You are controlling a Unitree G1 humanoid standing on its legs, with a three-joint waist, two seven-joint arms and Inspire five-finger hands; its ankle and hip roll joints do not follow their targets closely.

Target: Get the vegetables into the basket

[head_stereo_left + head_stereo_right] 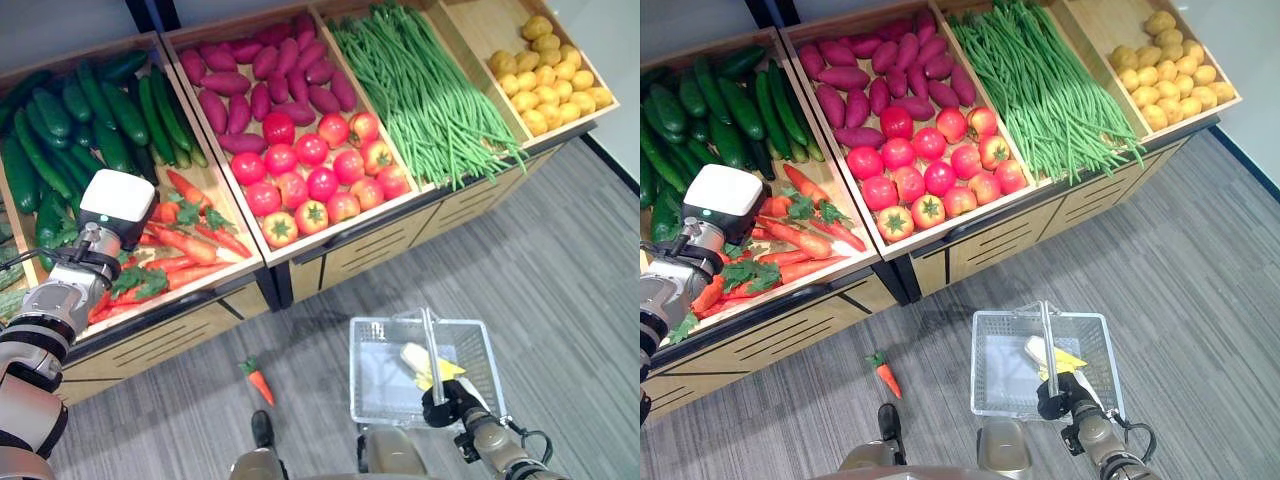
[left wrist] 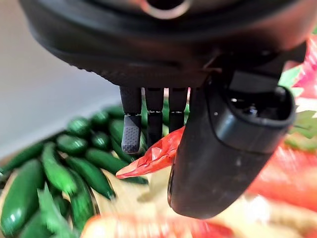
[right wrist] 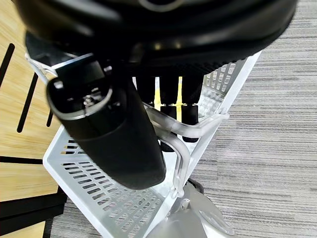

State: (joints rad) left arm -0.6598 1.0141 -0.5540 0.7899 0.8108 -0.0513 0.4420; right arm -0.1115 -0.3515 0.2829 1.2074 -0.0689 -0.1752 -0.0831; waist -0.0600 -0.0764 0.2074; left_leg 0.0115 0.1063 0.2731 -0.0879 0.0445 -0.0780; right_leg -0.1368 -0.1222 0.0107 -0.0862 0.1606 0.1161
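Looking down from the head camera, I see four wooden bins (image 1: 300, 255) in a row on the far side. Going left to right, they hold cucumbers (image 1: 70, 120) with carrots (image 1: 185, 245) in front, purple sweet potatoes (image 1: 265, 75) with red tomatoes (image 1: 315, 180) in front, long green beans (image 1: 425, 95), and small yellow potatoes (image 1: 550, 75). I count about fifteen tomatoes. They are round and shiny.

My left hand (image 2: 163, 129) is over the carrot pile, at the near left bin. In its wrist camera the fingers (image 2: 131, 131) and thumb are pinching one pointy orange carrot (image 2: 156, 156). The carrots have leafy green tops.

One more carrot (image 1: 258, 381) lies alone on the grey striped floor (image 1: 560, 260), between the bins and me, just left of the basket (image 1: 375, 385).

My right hand (image 3: 173, 116) is curled around the basket handle (image 3: 185, 131) on the near right. There is one basket. It is pale grey plastic with little slots in its walls. Inside it lies a pale thing with a yellow bit (image 1: 430, 365); I cannot tell what it is.
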